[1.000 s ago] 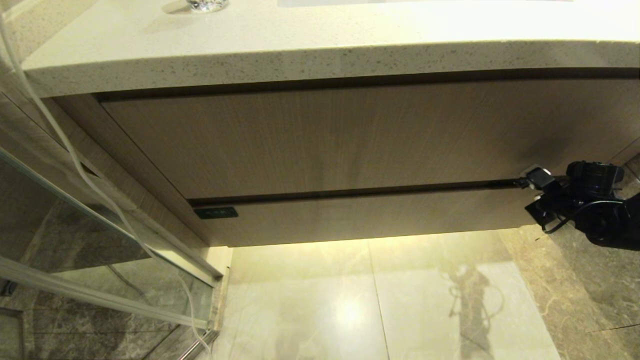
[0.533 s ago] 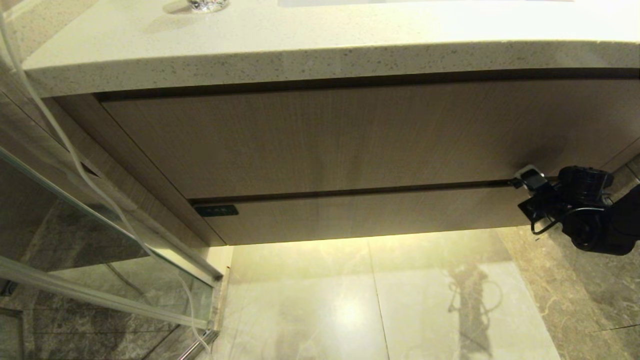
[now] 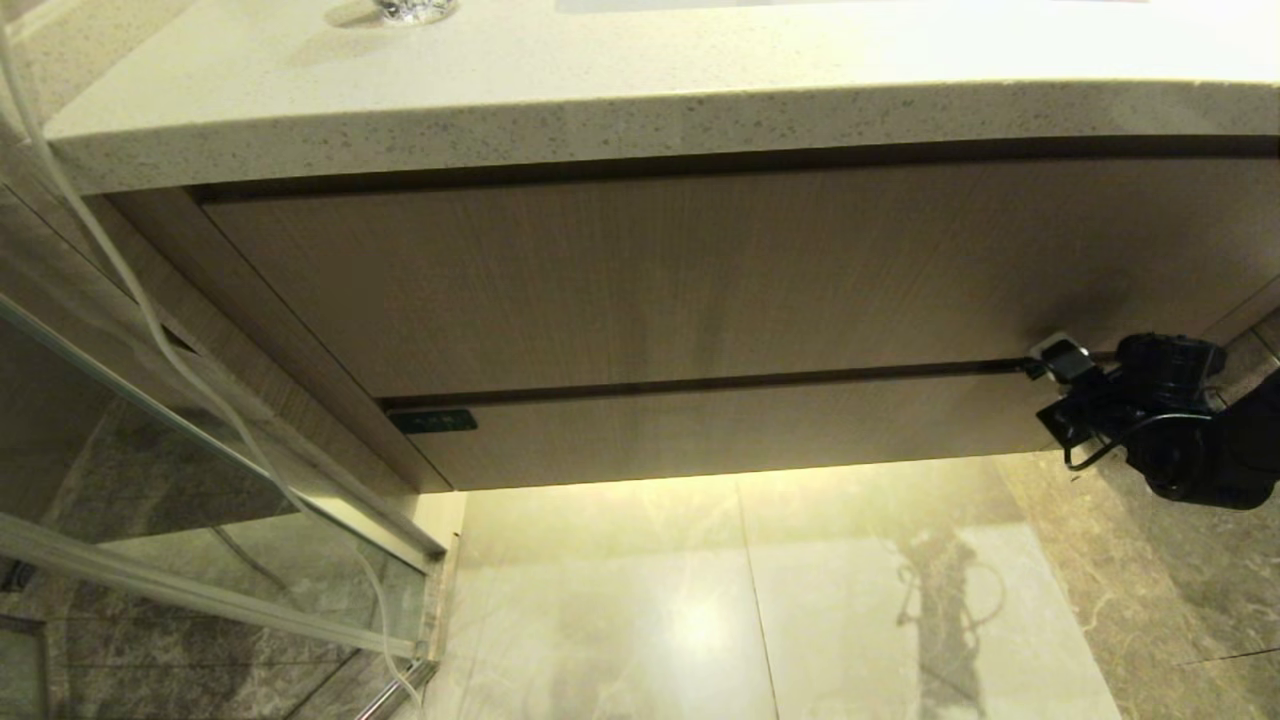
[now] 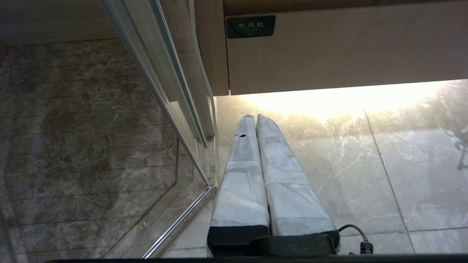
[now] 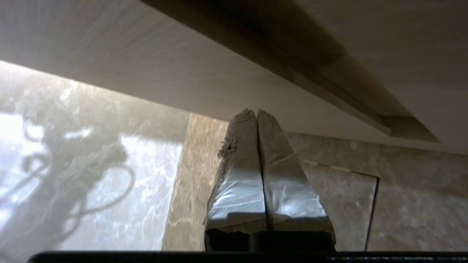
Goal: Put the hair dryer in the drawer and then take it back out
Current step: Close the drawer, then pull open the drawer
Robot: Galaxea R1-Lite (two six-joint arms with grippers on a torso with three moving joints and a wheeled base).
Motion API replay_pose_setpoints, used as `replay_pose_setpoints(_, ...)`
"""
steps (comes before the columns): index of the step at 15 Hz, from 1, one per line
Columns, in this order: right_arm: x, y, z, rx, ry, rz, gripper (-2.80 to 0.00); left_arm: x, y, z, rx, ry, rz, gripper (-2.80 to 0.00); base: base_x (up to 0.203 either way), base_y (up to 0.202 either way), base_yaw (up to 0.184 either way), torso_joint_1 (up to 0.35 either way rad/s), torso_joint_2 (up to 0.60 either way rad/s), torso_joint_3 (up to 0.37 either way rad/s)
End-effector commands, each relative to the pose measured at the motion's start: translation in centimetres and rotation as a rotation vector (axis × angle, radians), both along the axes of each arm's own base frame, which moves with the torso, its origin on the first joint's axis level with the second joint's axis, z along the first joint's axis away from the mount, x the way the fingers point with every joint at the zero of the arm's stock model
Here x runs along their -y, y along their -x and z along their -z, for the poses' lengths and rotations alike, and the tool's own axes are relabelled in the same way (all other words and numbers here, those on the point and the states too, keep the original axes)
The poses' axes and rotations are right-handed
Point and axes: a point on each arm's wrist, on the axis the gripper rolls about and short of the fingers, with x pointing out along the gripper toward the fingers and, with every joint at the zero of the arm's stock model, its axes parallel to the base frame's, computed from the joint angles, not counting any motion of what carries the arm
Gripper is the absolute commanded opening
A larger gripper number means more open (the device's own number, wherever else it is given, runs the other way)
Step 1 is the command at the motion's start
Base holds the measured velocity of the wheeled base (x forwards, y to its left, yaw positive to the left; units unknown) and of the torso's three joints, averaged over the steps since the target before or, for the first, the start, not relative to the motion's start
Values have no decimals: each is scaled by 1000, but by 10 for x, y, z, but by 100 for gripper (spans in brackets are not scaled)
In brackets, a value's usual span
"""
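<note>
The right gripper (image 5: 253,111), fingers pressed together and empty, hovered by the closed drawer (image 3: 720,430), apparently near its right end, below the taller wood panel (image 3: 650,280).

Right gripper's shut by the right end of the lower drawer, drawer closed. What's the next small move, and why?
Probably ease the right gripper up into the dark gap above the drawer front. The handleless drawer is closed, so that gap looks like the only purchase, and the shut fingers sit just below it. The left gripper hangs idle over the floor.
</note>
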Motion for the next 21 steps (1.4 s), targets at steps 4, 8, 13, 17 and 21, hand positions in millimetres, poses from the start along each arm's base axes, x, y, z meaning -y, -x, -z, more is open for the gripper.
replay_pose_setpoints(4, -13, 42, -57, -82, -21, -17, -280, 0, 0, 0, 0, 0, -2, -280, 0, 0, 0, 0, 0, 0)
replay_pose_setpoints(8, -46, 121, -126, -85, 22, -127, -280, 0, 0, 0, 0, 0, -2, -280, 0, 0, 0, 0, 0, 0)
replay_pose_setpoints(13, -120, 238, -153, -69, 103, -440, -280, 0, 0, 0, 0, 0, 0, -280, 0, 0, 0, 0, 0, 0)
replay_pose_setpoints(17, -128, 247, -145, -122, 125, -516, -280, 0, 0, 0, 0, 0, 0, -280, 0, 0, 0, 0, 0, 0)
replay_pose_setpoints(21, -143, 308, -156, -36, 374, -734, 0, 0, 0, 0, 1, 0, 0, -280, 0, 0, 0, 0, 0, 0)
